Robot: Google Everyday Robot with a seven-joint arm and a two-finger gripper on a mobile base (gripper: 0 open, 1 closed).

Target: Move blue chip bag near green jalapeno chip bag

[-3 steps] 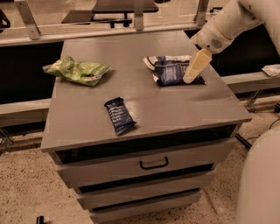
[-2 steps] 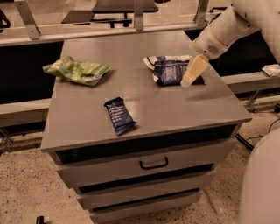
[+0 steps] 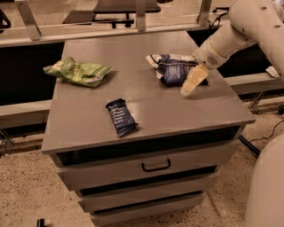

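The blue chip bag (image 3: 171, 69), navy foil with a white end, lies on the right rear part of the grey cabinet top (image 3: 146, 102). The green jalapeno chip bag (image 3: 78, 72) lies at the left rear, well apart from it. My gripper (image 3: 190, 83) comes in from the right on the white arm (image 3: 230, 40) and hangs over the blue bag's right front edge, tip pointing down and to the left. Whether it touches the bag I cannot tell.
A small narrow dark blue bar wrapper (image 3: 120, 116) lies near the front middle of the top. Drawers (image 3: 155, 165) sit below the front edge. A railing and metal posts (image 3: 140, 13) run behind the cabinet. A white robot body (image 3: 266, 190) stands at the lower right.
My gripper has moved a little forward and left, lower along the blue bag's right front edge. The green bag and the wrapper have stayed in place; the blue bag has shifted slightly.
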